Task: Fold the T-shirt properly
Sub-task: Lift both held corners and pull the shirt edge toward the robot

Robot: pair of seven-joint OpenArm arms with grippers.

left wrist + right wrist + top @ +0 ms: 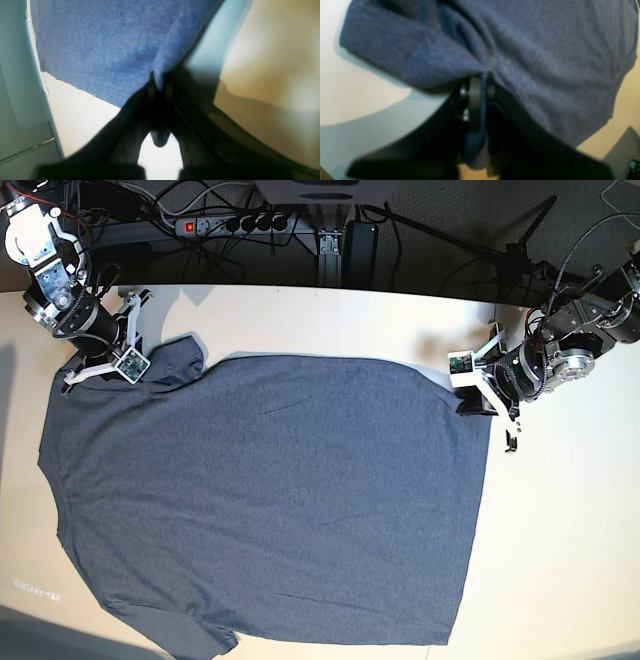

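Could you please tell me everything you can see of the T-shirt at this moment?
The T-shirt is heathered blue-grey, of soft knit cloth, spread nearly flat on the pale table with a plain side up; no print shows. One short sleeve lies at the base view's lower left. The left gripper pinches a fold at the corner on that view's right; the right gripper pinches a bunched fold at the upper left, where the cloth wrinkles.

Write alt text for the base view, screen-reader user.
A blue-grey T-shirt lies spread flat, plain side up, on a pale table. The right gripper pinches its top-left edge; the left gripper pinches its top-right corner. Cables and a power strip run behind.
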